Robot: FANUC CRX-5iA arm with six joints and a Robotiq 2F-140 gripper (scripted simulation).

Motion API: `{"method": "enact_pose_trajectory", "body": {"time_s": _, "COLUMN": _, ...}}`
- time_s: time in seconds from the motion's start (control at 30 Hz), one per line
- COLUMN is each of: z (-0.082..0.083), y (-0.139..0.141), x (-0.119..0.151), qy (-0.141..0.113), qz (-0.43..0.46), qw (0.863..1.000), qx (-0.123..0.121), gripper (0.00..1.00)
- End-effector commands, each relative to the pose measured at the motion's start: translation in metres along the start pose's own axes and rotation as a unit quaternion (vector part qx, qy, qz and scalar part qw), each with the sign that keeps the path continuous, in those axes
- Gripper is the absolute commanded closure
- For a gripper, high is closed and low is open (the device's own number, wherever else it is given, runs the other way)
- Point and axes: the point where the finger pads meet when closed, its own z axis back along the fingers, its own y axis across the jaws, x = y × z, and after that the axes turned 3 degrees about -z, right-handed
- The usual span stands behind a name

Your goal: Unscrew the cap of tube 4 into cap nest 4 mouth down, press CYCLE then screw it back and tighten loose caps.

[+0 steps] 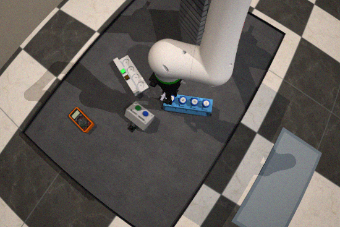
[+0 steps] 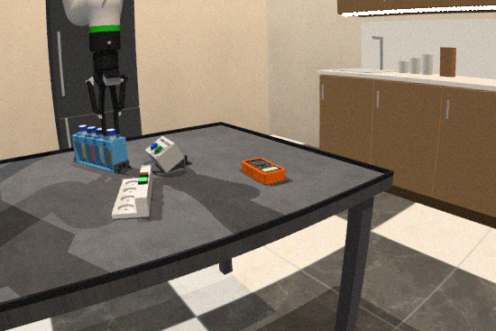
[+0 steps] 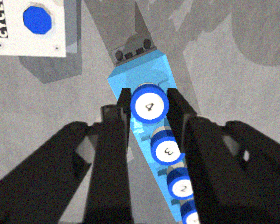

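The blue decapping station (image 1: 188, 104) holds its tubes in a row, and all the caps are on. It also shows in the exterior view (image 2: 99, 152). In the wrist view the cap of tube 4 (image 3: 149, 106) sits on its tube at the end of the row, with caps 3 (image 3: 167, 149) and 2 (image 3: 180, 186) behind it. My gripper (image 3: 148, 102) points straight down over it, and both finger pads touch the cap's sides. The white cap tray (image 1: 130, 75) has empty nests and its green lamp (image 1: 123, 71) is lit.
The grey key housing (image 1: 140, 115) stands just left of the station, with the blue CYCLE key (image 3: 37, 20) and the green READY key (image 1: 138, 107). An orange multimeter (image 1: 81, 119) lies further out toward the table's edge.
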Motion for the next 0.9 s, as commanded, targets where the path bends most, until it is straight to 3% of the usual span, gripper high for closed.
{"method": "enact_pose_trajectory", "body": {"time_s": 0.0, "z": 0.0005, "y": -0.0007, "x": 0.0006, "qy": 0.018, "qz": -0.066, "qw": 0.998, "qx": -0.007, "gripper": 0.7}}
{"method": "enact_pose_trajectory", "body": {"time_s": 0.2, "z": 0.0004, "y": -0.0007, "x": 0.0005, "qy": 0.018, "qz": -0.066, "qw": 0.998, "qx": -0.007, "gripper": 0.7}}
{"method": "enact_pose_trajectory", "body": {"time_s": 0.23, "z": -0.0001, "y": -0.0007, "x": 0.0005, "qy": 0.018, "qz": -0.066, "qw": 0.998, "qx": -0.007, "gripper": 0.59}}
{"method": "enact_pose_trajectory", "body": {"time_s": 0.57, "z": -0.0001, "y": -0.0006, "x": 0.0005, "qy": 0.018, "qz": -0.066, "qw": 0.998, "qx": -0.007, "gripper": 0.59}}
{"method": "enact_pose_trajectory", "body": {"time_s": 0.7, "z": 0.0004, "y": -0.0006, "x": 0.0006, "qy": 0.019, "qz": 0.088, "qw": 0.996, "qx": -0.004, "gripper": 0.59}}
{"method": "enact_pose_trajectory", "body": {"time_s": 0.77, "z": 0.0004, "y": -0.0006, "x": 0.0006, "qy": 0.019, "qz": 0.088, "qw": 0.996, "qx": -0.004, "gripper": 0.59}}
{"method": "enact_pose_trajectory", "body": {"time_s": 0.87, "z": 0.0004, "y": -0.0006, "x": 0.0006, "qy": 0.02, "qz": 0.205, "qw": 0.978, "qx": -0.002, "gripper": 0.59}}
